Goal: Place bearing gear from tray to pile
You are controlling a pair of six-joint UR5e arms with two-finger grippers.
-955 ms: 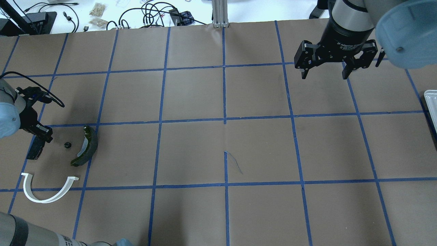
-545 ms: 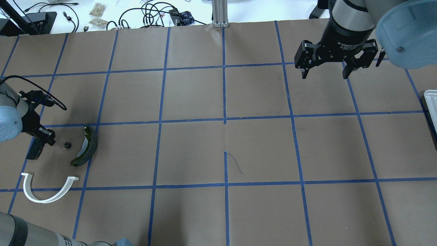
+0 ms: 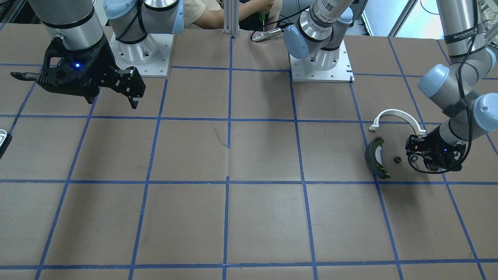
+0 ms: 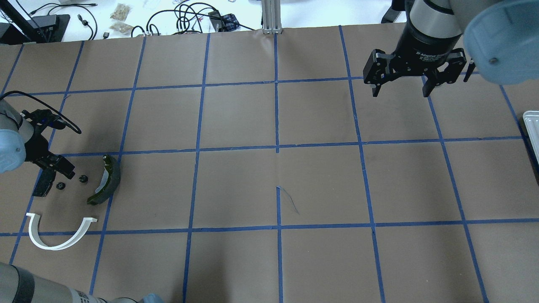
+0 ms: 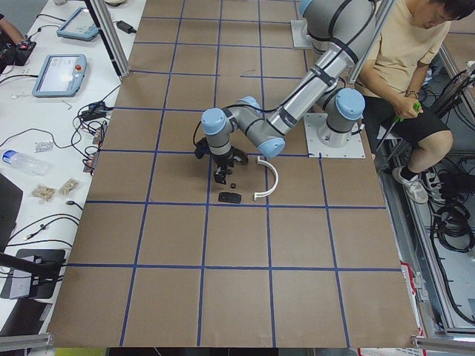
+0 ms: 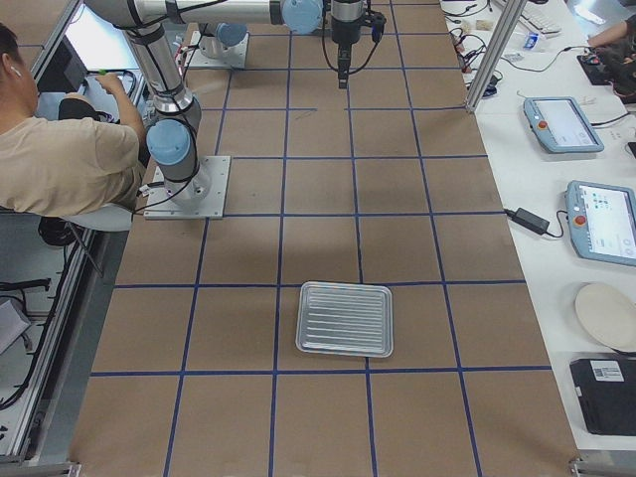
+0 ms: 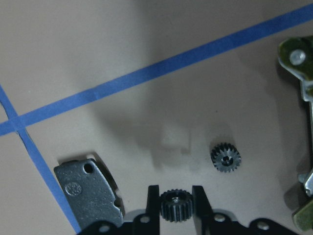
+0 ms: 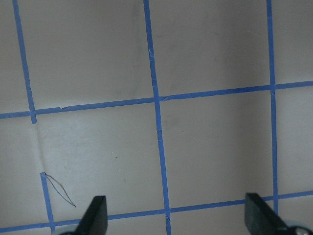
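My left gripper (image 4: pixel 64 169) hangs low over the pile, its jaws wide open. A small black bearing gear (image 7: pixel 176 205) sits between its fingertips on the table and shows in the overhead view (image 4: pixel 61 185) just below the fingers. A second small gear (image 4: pixel 83 178) lies beside it. The pile holds a white half-ring bracket (image 4: pixel 54 247), a dark brake shoe with an olive edge (image 4: pixel 107 183) and a black pad (image 4: pixel 42 187). My right gripper (image 4: pixel 398 90) is open and empty, high over the far right of the table. The metal tray (image 6: pixel 345 318) is empty.
The tray's edge (image 4: pixel 531 126) shows at the table's right side. Cables and small bags lie on the white bench beyond the far edge. A person sits behind the robot bases. Blue tape lines grid the brown table.
My left gripper has opened wide, and a gear that was hidden under it now shows on the table below its fingers. The right arm has barely moved.
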